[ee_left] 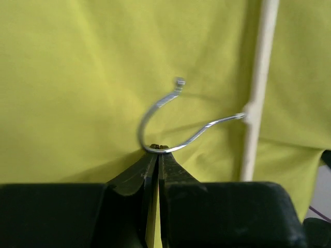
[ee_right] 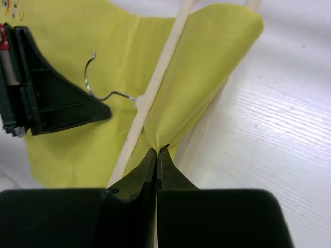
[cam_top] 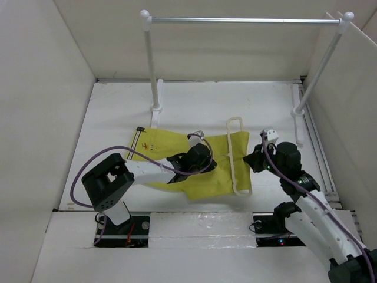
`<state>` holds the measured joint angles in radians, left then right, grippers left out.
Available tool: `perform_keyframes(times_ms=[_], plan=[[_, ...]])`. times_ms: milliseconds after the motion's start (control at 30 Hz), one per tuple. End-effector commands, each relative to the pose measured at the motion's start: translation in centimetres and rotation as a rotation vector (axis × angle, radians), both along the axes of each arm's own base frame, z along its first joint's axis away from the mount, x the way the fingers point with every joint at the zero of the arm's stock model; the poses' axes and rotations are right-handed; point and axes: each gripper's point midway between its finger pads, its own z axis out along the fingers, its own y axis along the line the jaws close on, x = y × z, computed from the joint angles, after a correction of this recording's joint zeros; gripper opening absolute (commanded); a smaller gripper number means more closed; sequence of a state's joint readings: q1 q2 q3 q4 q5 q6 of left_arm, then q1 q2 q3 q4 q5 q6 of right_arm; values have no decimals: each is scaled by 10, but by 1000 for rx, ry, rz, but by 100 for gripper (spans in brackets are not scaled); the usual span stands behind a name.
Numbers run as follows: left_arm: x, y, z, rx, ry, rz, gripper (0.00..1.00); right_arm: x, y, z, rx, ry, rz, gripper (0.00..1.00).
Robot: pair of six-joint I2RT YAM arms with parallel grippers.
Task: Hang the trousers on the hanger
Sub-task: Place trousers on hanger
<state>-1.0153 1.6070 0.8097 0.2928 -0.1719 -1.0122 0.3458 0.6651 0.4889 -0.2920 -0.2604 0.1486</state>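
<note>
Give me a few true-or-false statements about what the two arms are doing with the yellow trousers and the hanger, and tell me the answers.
1. The left gripper is clamped on the metal hook of the hanger. True.
2. The hanger is hanging from the silver rail. False: it lies flat on the table, across the trousers.
3. The right gripper is shut on a fold of the trousers. True.
4. The trousers are blue denim. False: they are mustard-yellow cloth.
</note>
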Motion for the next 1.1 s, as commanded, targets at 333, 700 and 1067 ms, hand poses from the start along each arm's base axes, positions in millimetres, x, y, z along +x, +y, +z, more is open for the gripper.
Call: perform_keyframes(times_ms=[333,700,1067], plan=[[-68,-53,41,-165,27,-234,24,26,-4,-52,-89,54,64,0],[-56,-88,-3,-50,181,-143,41,25,-3,-47,-55,30,73,0],[-44,-72,-38,123,232,-14,37,21,-7,-40,-26,11,82,0]])
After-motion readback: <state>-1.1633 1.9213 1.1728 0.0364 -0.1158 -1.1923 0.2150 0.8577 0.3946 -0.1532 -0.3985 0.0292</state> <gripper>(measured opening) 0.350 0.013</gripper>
